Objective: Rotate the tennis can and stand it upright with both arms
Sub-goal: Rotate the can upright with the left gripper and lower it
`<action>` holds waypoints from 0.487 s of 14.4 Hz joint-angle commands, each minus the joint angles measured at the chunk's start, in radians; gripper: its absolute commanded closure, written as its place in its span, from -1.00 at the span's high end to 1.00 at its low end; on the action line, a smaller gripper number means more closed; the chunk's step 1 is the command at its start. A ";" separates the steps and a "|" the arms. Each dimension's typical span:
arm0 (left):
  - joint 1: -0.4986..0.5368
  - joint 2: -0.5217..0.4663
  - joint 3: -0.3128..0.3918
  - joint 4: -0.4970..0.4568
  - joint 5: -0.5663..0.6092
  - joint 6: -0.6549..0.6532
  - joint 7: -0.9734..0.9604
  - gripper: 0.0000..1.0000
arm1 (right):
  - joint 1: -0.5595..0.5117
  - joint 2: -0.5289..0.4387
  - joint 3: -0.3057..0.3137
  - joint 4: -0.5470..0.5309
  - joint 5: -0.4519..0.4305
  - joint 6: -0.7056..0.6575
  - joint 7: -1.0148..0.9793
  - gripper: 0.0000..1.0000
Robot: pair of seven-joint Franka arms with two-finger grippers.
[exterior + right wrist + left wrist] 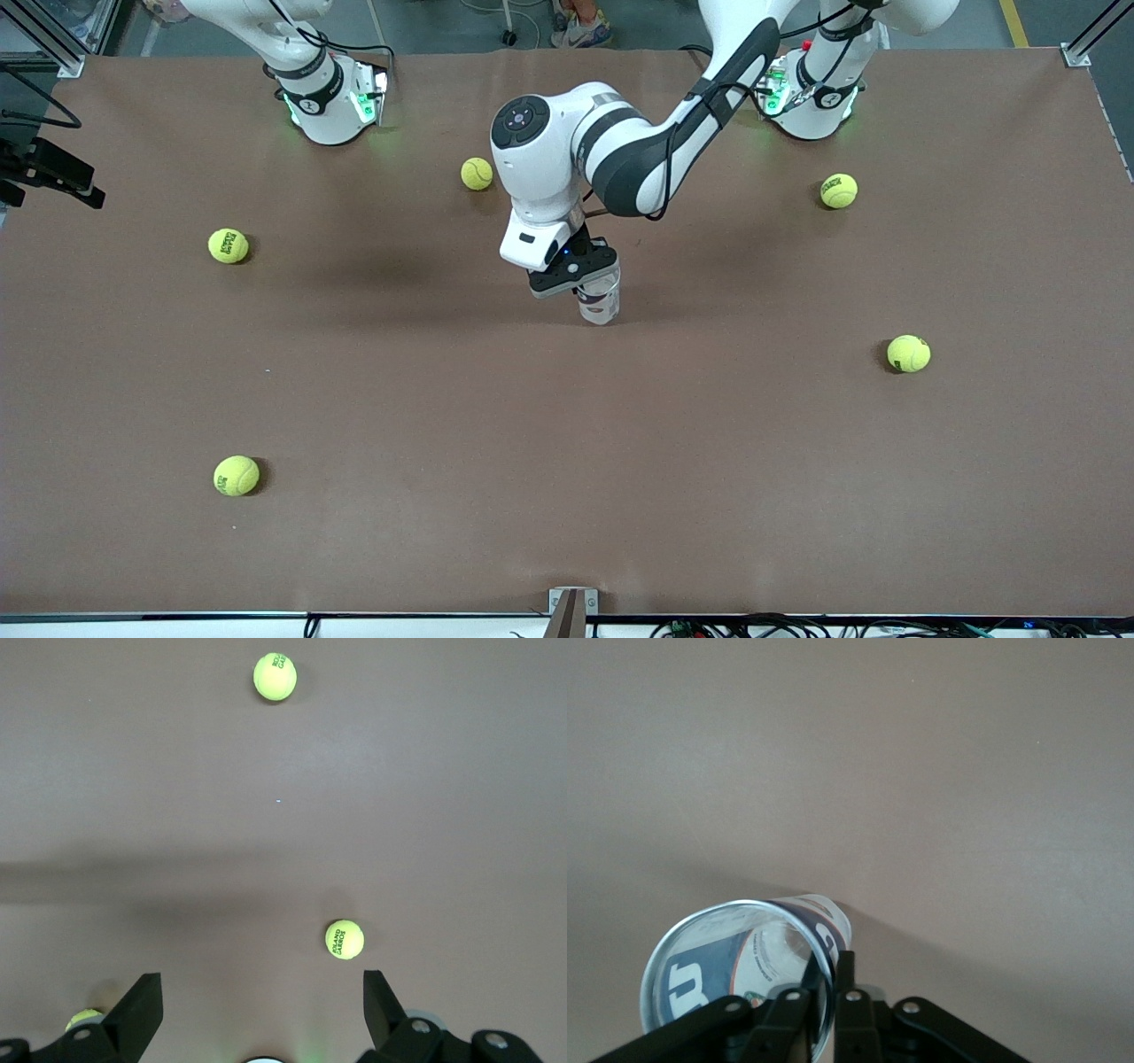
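Standing upright near the middle of the brown table (pixel 567 461), the tennis can (pixel 601 301) has its open metal rim pinched by the left gripper (pixel 580 275): one finger (pixel 843 979) outside the wall, the other inside, the jaws nearly closed on it. Right gripper (pixel 263 1014), raised over the right arm's end of the table, waits with jaws spread wide and empty; tennis balls (pixel 345 939) lie below
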 commanded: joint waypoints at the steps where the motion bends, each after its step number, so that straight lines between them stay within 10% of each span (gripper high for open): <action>1: -0.003 -0.001 0.003 0.025 0.013 -0.025 -0.013 0.45 | 0.005 -0.034 -0.007 -0.035 -0.012 0.017 -0.026 1.00; 3: 0.000 -0.013 0.003 0.025 0.013 -0.026 -0.011 1.00 | 0.005 -0.034 -0.007 -0.035 -0.005 0.015 -0.020 1.00; 7: 0.023 -0.096 -0.002 0.025 0.007 -0.061 0.001 1.00 | 0.008 -0.040 -0.007 -0.040 0.002 0.009 -0.017 1.00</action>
